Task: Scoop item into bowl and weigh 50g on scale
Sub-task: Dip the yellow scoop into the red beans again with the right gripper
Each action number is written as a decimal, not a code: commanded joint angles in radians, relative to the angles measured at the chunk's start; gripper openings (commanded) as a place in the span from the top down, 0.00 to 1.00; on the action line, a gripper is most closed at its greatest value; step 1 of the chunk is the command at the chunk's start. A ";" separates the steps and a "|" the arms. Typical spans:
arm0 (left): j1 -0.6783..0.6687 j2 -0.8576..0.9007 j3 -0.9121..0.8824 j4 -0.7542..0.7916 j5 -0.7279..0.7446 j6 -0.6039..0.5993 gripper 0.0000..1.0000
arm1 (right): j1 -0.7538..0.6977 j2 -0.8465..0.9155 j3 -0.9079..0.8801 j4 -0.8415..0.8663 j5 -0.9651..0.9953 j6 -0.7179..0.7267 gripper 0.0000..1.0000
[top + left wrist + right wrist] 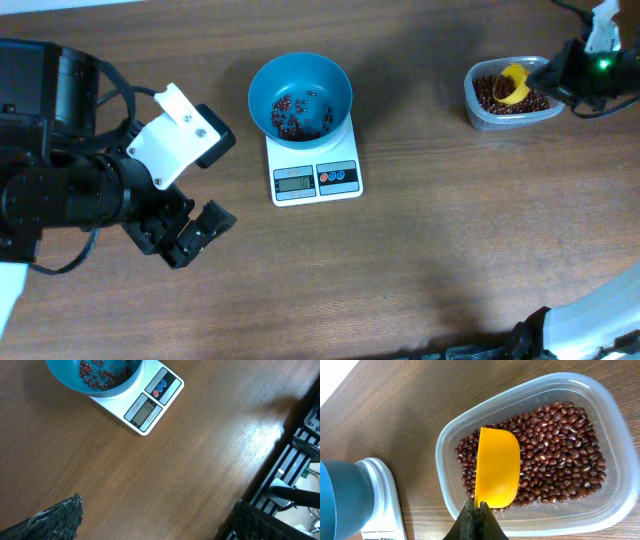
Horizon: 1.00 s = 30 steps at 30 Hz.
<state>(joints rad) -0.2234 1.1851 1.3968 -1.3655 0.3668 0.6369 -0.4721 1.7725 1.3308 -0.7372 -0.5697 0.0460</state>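
Few beans (297,114) in bowl (268,85) on scale (352,185), top centre; readout (295,181) illegible, target unconfirmed. Right gripper (476,511) clamps yellow scoop (496,467) in tub (615,435), upper right. Left gripper (190,235) apart.

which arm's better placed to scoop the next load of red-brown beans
Right. The right gripper is shut on the yellow plastic scoop over the clear plastic tub of beans. The left gripper is open and empty, near the white square scale.
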 commanded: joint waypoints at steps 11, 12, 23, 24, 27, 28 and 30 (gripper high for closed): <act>-0.004 0.002 -0.003 0.002 0.004 0.023 0.01 | -0.014 0.009 -0.005 -0.008 -0.077 -0.003 0.96; -0.004 0.002 -0.003 0.002 0.004 0.023 0.01 | -0.014 0.009 -0.005 -0.007 -0.097 -0.003 0.96; -0.004 0.002 -0.003 0.002 0.004 0.023 0.01 | -0.014 0.009 -0.005 -0.007 -0.154 -0.004 0.96; -0.004 0.002 -0.003 0.002 0.003 0.023 0.01 | -0.014 0.009 -0.005 -0.008 -0.165 -0.003 0.96; -0.004 0.002 -0.003 0.002 0.004 0.023 0.01 | -0.014 0.009 -0.005 -0.008 -0.173 -0.004 0.96; -0.004 0.002 -0.003 0.002 0.004 0.023 0.01 | -0.014 0.009 -0.005 -0.007 -0.192 -0.004 0.96; -0.004 0.002 -0.003 0.002 0.004 0.023 0.01 | -0.014 0.009 -0.005 -0.007 -0.219 -0.003 0.96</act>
<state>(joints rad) -0.2234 1.1851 1.3968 -1.3655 0.3664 0.6369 -0.4793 1.7725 1.3308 -0.7448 -0.7277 0.0460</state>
